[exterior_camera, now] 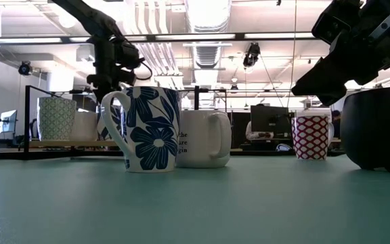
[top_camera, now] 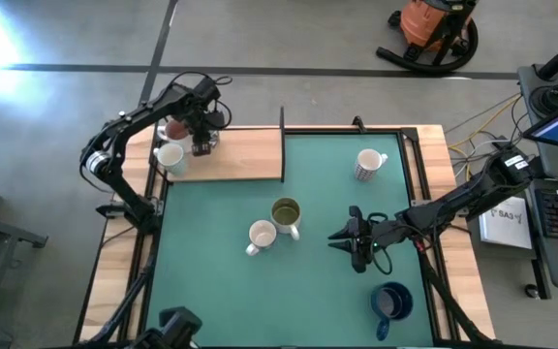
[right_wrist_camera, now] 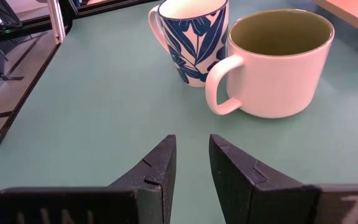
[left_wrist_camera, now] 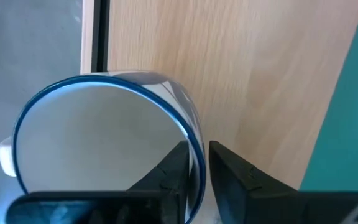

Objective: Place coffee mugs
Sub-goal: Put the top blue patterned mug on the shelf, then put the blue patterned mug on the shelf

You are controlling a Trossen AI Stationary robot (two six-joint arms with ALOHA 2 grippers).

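Observation:
My left gripper [top_camera: 201, 143] is over the wooden board [top_camera: 245, 155] at the table's far left, shut on a white mug with a blue rim [left_wrist_camera: 104, 137]. Two more mugs stand on the board beside it, one pinkish inside [top_camera: 174, 129] and one white [top_camera: 170, 155]. My right gripper [right_wrist_camera: 191, 155] is open and empty, low over the green mat. It points toward the table's left at a blue-flowered mug [right_wrist_camera: 194, 37] and a cream mug that is olive inside [right_wrist_camera: 278, 62], which stand upright side by side. My left gripper holds the mug by its rim wall [left_wrist_camera: 199, 149], one finger inside the mug and one outside. The fingers come from above, pointing down. The mug is upright over the board; I cannot tell whether its base rests on it.
A red-patterned mug [top_camera: 368, 164] stands at the far right of the mat. A dark blue mug [top_camera: 391, 301] stands at the near right, close to my right arm. A black post [top_camera: 282, 121] stands at the board's right edge. The mat's middle left is bare.

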